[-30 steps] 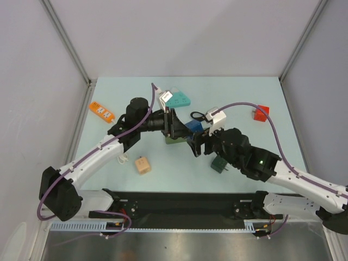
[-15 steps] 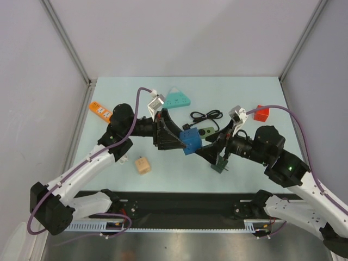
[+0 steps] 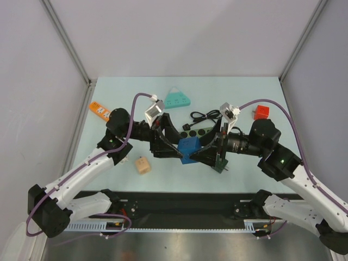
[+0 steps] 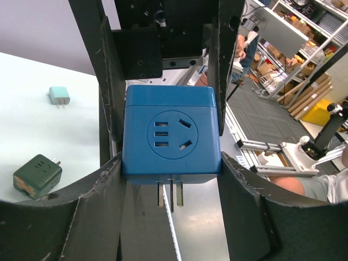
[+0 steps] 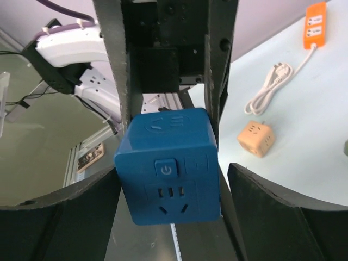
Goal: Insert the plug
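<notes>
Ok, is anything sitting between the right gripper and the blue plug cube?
Nothing visible does. The blue plug cube sits directly between the fingers of the right gripper, which flank its sides, while the left gripper grips it from the opposite side.

cube socket (image 3: 189,147) between left pincer (image 3: 178,148) and right pincer (image 3: 198,152), small cube (image 3: 142,165) to its left, cable (image 3: 205,115) behind

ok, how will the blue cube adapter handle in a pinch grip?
Blue cube adapter: probably rigid; its plastic shell shows crisp, undeformed edges. Smooth faces may slip or twist when pinched. Prongs underneath would likely tip it if set down that way.
</notes>
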You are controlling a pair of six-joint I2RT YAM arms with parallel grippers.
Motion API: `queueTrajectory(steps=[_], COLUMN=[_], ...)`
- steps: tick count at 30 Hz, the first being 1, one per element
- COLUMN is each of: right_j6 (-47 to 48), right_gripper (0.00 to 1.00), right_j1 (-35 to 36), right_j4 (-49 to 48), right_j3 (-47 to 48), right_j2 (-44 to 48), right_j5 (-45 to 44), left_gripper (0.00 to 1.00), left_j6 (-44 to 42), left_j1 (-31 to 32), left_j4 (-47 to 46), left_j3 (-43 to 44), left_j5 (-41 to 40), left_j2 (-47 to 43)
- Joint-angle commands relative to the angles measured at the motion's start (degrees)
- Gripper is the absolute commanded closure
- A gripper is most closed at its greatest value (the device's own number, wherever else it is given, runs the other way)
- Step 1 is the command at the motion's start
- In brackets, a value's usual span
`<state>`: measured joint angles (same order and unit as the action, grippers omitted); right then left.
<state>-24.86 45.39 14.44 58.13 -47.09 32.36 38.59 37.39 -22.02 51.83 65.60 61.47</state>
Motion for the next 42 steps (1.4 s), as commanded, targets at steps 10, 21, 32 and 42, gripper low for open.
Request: queueTrajectory(steps=[10, 21, 32, 42], right_j6=[0.0, -2.4, -0.2, 1.0], right_gripper=[0.26, 0.62, 1.00, 1.00], right_j1=[1.5, 2.9, -1.2, -10.4], right_j4=[-3.8, -9.1, 9.9, 34.9], right_j3=[-0.7, -2.0, 6.6, 25.1], right_j2=[-1.4, -2.0, -3.6, -30.5], right_j5=[2.1, -1.2, -16.3, -37.2], left_gripper=[1.00, 1.00, 0.00, 0.00], left_j6=[-0.3, 0.3, -4.6, -16.5], left_j1=[0.9, 0.8, -13.1, -24.5], left_j4=[-3.3, -4.0, 16.7, 40.6], left_j3=[0.5, 0.1, -5.3, -1.8], left_j5=[0.3, -0.7, -21.6, -38.6], left_j2=[-0.1, 0.3, -5.0, -1.8])
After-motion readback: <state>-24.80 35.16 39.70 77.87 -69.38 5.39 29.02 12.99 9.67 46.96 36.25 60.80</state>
